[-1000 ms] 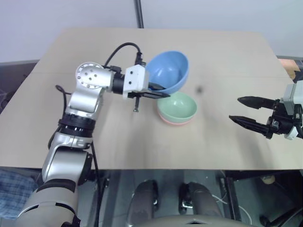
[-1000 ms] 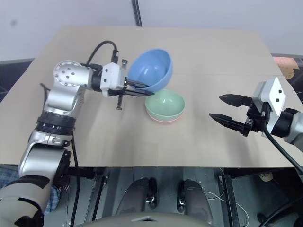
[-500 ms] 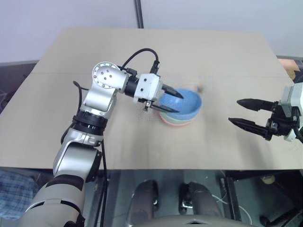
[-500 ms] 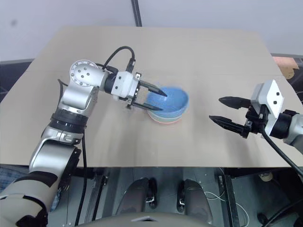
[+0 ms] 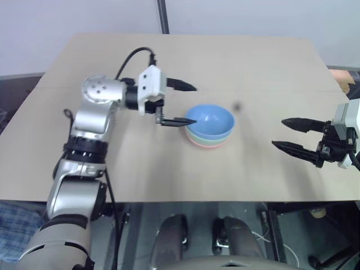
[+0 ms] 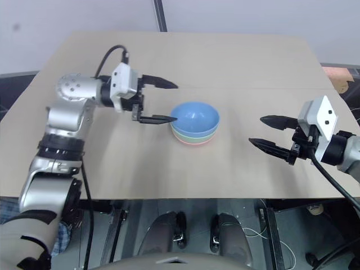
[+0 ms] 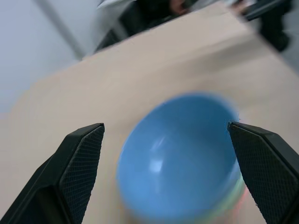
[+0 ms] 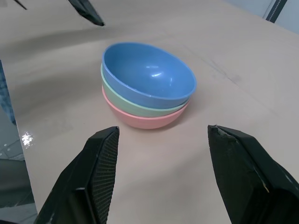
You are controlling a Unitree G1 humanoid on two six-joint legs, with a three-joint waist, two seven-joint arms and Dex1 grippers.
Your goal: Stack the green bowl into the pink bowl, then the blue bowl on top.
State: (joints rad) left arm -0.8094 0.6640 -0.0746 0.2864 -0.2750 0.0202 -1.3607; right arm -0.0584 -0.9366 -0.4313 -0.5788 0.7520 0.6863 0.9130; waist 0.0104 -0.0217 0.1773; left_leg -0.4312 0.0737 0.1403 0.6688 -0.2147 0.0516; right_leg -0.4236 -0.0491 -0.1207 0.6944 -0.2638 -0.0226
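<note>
Three bowls stand nested in the middle of the table. The blue bowl (image 5: 210, 120) is on top, the green bowl (image 8: 135, 104) shows as a band under it, and the pink bowl (image 8: 145, 121) is at the bottom. My left gripper (image 5: 187, 103) is open just left of the stack, its fingers wide apart and holding nothing; one fingertip (image 5: 188, 120) lies close to the blue bowl's rim. My right gripper (image 5: 286, 133) hangs open and empty over the table's right side, well away from the bowls.
The tan table (image 5: 264, 73) has open surface all round the stack. A small dark spot (image 5: 237, 106) marks the top right of the bowls. A dark pole (image 5: 163, 17) rises behind the far edge.
The left gripper lowered the blue bowl onto the green one, opened and drew back to the left. The right gripper stayed still.
</note>
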